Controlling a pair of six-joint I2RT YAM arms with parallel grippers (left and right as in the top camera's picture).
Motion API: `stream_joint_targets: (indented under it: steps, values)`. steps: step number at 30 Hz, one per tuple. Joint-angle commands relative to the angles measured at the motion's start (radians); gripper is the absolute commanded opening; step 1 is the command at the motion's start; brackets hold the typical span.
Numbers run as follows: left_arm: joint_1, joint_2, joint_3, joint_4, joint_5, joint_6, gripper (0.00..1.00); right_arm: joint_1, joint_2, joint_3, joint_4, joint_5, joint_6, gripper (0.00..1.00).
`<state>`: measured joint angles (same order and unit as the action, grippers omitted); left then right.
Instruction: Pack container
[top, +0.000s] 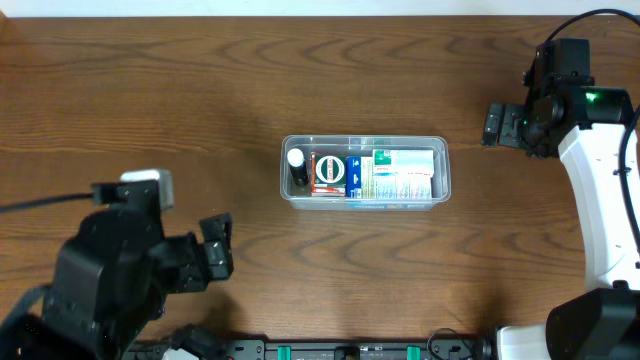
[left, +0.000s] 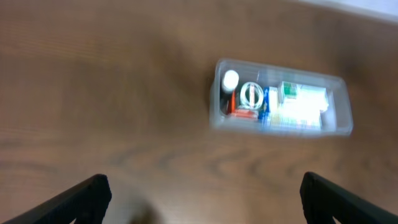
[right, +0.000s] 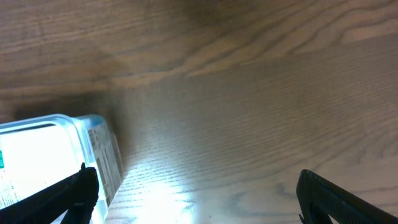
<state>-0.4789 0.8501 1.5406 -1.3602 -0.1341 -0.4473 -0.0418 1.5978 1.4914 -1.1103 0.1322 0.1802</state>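
Both my hands are empty and spread wide: left hand (top: 222, 247) is high over the near-left side, right hand (top: 496, 125) is off the far-right end. Neither touches anything.

The container (top: 365, 139) sits mid-tabletop (top: 150, 80), well apart from both hands, with no lid on it.

Contents, from its left end:
- white-capped bottle (top: 295, 160), lying along the end wall
- red pack (top: 326, 176) with a round white ring on top; I can't tell if the ring is a separate item
- blue box (top: 355, 178)
- white-and-green box (top: 405, 172), filling the right half

The tub looks full, and I see no loose items or lid anywhere on the tabletop. My read is that packing is at or near its end. The next move is probably just to check that nothing stands proud of the rim and keep both hands clear.
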Motion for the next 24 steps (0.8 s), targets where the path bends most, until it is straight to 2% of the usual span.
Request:
stream_joint_targets:
  steps: [1, 6, 12, 17, 24]
  values:
    - [0.037, -0.08, -0.132, 0.116, -0.034, 0.037, 0.98, -0.006, -0.021, 0.016, -0.002, 0.014, 0.018, 0.99]
    - [0.143, -0.255, -0.414, 0.455, 0.066, 0.114, 0.98, -0.006, -0.021, 0.016, -0.002, 0.014, 0.018, 0.99]
    - [0.297, -0.444, -0.754, 0.868, 0.322, 0.237, 0.98, -0.006, -0.021, 0.016, -0.002, 0.014, 0.018, 0.99]
    - [0.39, -0.578, -0.97, 1.066, 0.42, 0.245, 0.98, -0.006, -0.021, 0.016, -0.002, 0.014, 0.018, 0.99]
    - [0.477, -0.715, -1.192, 1.235, 0.455, 0.246, 0.98, -0.006, -0.021, 0.016, -0.002, 0.014, 0.018, 0.99]
